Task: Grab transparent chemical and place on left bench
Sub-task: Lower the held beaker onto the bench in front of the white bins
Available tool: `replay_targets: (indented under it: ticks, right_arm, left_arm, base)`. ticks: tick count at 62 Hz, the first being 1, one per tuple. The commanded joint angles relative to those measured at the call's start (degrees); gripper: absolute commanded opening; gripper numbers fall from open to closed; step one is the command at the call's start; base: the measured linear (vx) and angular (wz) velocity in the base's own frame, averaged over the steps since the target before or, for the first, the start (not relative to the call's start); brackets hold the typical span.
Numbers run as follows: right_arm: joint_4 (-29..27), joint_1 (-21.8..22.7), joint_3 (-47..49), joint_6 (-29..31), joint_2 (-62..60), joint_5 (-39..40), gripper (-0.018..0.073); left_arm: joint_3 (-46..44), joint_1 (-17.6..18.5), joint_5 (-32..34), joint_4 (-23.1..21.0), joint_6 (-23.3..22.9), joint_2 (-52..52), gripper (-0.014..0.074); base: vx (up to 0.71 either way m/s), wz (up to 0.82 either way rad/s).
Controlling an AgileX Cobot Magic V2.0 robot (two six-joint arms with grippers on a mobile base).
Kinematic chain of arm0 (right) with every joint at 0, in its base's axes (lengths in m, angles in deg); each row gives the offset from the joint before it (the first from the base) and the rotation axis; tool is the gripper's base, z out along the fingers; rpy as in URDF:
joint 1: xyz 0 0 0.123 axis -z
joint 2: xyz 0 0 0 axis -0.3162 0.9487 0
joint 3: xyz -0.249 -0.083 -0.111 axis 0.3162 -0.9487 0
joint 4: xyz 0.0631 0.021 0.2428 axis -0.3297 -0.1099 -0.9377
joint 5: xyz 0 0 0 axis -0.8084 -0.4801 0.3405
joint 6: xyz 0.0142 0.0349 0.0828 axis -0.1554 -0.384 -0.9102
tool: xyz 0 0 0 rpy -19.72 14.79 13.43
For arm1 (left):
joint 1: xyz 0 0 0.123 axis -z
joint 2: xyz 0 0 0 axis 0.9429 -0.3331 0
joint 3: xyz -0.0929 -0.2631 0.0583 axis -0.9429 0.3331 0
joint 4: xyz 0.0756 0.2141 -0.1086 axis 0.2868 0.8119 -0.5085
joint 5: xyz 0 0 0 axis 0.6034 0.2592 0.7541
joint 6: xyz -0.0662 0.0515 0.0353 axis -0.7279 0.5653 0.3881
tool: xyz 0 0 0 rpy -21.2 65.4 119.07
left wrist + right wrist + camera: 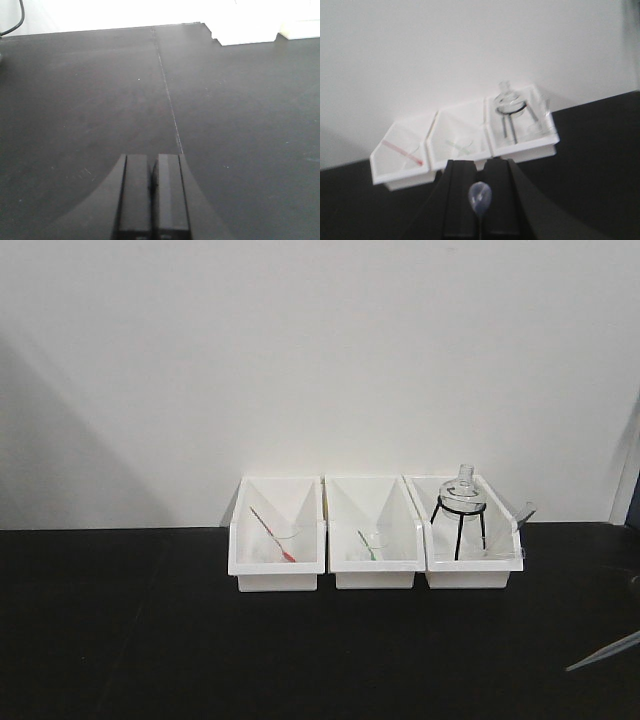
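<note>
The transparent chemical, a faint clear beaker (524,511), stands at the right side of the right white bin (470,578), beside a round flask on a black tripod (460,502). It also shows in the right wrist view (543,106). My right gripper (481,161) hangs in front of the bins, well short of them. It is shut on a thin clear dropper whose bulb (480,197) sticks out; the dropper's tip shows at the lower right of the front view (605,650). My left gripper (152,157) is shut and empty over the black bench (90,100).
Three white bins stand in a row against the white wall. The left bin (275,578) holds a beaker with a red stick (275,535). The middle bin (372,578) holds one with a green stick (367,545). A seam (170,100) runs across the bench.
</note>
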Motion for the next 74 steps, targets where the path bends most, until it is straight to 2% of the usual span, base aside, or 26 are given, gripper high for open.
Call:
replay_targets:
  ticks: [1,10,16,21,31,39,46,61,68,74]
  right_arm:
    - [-1.0,-8.0,2.0,6.4,3.7,6.0,0.0]
    - [-1.0,-19.7,2.0,11.9,9.7,8.9,0.0]
    - [-0.4,-24.3,2.0,14.9,13.9,8.6,0.0]
    - [-0.4,-26.0,2.0,16.6,17.2,8.8,0.0]
    - [-0.4,-26.1,2.0,17.4,23.8,8.8,0.0008]
    - [-0.4,-26.1,2.0,18.8,27.4,8.9,0.0069]
    - [-0.4,-26.1,2.0,18.8,28.8,8.9,0.0179]
    - [-0.5,-26.1,2.0,18.8,29.1,8.8,0.0533]
    - [-0.5,-26.1,2.0,18.8,28.5,8.9,0.0616]
    - [-0.5,-26.1,2.0,18.8,25.8,9.5,0.0618]
  left_arm:
    - [0.9,0.1,4.5,0.0,-0.4,1.1,-0.0003]
    - [0.9,0.1,4.5,0.0,-0.4,1.1,-0.0003]
    - [0.9,0.1,4.5,0.0,-0.4,1.1,-0.0003]
    - [0.9,0.1,4.5,0.0,-0.4,1.1,-0.0003]
    - [0.9,0.1,4.5,0.0,-0.4,1.1,-0.0003]
    - [0.9,0.1,4.5,0.0,-0.4,1.1,-0.0003]
    - [0.9,0.1,4.5,0.0,-0.4,1.1,-0.0003]
    - [0.9,0.1,4.5,0.0,-0.4,1.1,-0.0003]
    - [0.9,0.1,4.5,0.0,-0.4,1.1,-0.0003]
    - [0.9,0.1,4.5,0.0,-0.4,1.1,-0.0003]
  base:
    - [0.0,0.0]
    - [0.0,0.0]
    - [0.0,0.0]
    - [0.0,0.0]
    - [0.0,0.0]
    - [0.0,0.0]
    - [0.0,0.0]
    - [0.0,0.0]
    - [0.0,0.0]
    - [0.0,0.0]
